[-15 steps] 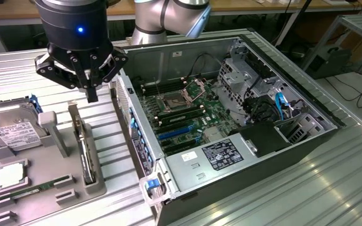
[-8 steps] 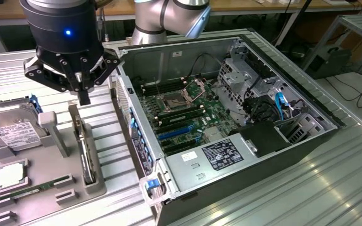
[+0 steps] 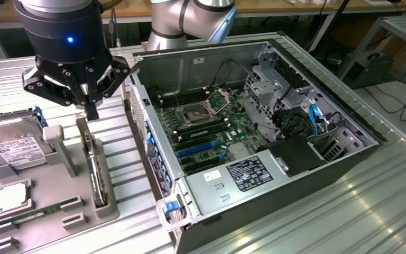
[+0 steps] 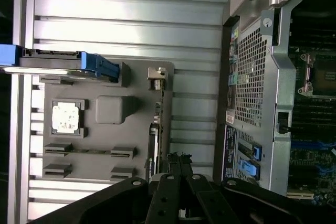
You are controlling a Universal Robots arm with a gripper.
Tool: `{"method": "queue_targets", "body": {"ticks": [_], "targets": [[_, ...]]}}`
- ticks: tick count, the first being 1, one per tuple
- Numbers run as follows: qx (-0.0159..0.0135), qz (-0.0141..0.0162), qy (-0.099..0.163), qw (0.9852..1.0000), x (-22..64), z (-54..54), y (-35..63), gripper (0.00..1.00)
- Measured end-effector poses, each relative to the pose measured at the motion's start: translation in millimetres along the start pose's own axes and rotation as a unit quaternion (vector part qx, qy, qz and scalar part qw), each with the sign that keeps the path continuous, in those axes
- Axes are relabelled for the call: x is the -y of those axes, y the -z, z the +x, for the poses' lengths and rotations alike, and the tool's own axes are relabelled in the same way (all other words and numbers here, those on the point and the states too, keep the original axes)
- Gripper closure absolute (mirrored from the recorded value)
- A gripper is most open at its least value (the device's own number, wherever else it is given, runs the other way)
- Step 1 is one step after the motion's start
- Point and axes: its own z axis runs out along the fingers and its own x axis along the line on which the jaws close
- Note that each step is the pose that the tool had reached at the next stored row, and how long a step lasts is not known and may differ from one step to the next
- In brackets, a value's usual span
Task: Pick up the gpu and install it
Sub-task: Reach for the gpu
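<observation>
The gpu [image 3: 94,168] is a thin dark card standing on its edge in a slot of the grey holder [image 3: 55,209], at the exterior view's left. In the wrist view the gpu [image 4: 153,140] appears as a narrow dark strip with its silver bracket end [image 4: 157,75] farther off. My gripper [image 3: 90,110] hangs a short way above the card's far end, fingers pointing down. Its fingertips sit close together with nothing between them, so it looks shut. The wrist view has my gripper [image 4: 178,157] a little to the right of the card's near end.
The holder also carries a silver hard drive [image 3: 14,150], a square processor [image 3: 11,197] and a green memory stick [image 3: 36,215]. The open computer case [image 3: 188,58] lies at the exterior view's right with its motherboard [image 3: 210,127] exposed. Ribbed metal table [image 3: 344,211] surrounds everything.
</observation>
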Motion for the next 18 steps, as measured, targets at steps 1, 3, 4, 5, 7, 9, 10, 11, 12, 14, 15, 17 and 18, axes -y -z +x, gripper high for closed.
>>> {"method": "queue_targets", "body": {"ticks": [1,3,4,5,7,9,10,11,12,14,15,17,18], "targets": [[0.0003,-0.0001,0.001,1.0000,0.4,1.2,-0.5,0.89],[0.0007,-0.0001,0.002,1.0000,1.7,4.4,-1.0,0.89],[0.0010,0.0000,0.003,1.0000,3.1,6.6,-1.2,0.89],[0.0012,0.0000,0.004,1.0000,5.1,9.0,-1.4,0.89],[0.0011,-0.0001,0.009,1.0000,7.2,11.0,-1.8,0.89],[0.0008,-0.0002,0.015,0.9999,9.2,12.4,-2.3,0.89],[0.0007,-0.0003,0.019,0.9998,10.2,13.1,-2.4,0.89],[0.0006,-0.0004,0.022,0.9998,11.0,13.9,-2.7,0.89],[0.0005,-0.0004,0.024,0.9997,11.6,14.8,-2.9,0.89],[0.0004,-0.0004,0.029,0.9996,12.8,17.3,-3.4,0.89],[0.0003,-0.0004,0.030,0.9996,13.1,19.6,-3.6,0.89],[0.0003,-0.0004,0.030,0.9995,13.5,25.1,-4.1,0.89],[0.0003,-0.0004,0.031,0.9995,13.9,28.7,-4.5,0.89]]}}
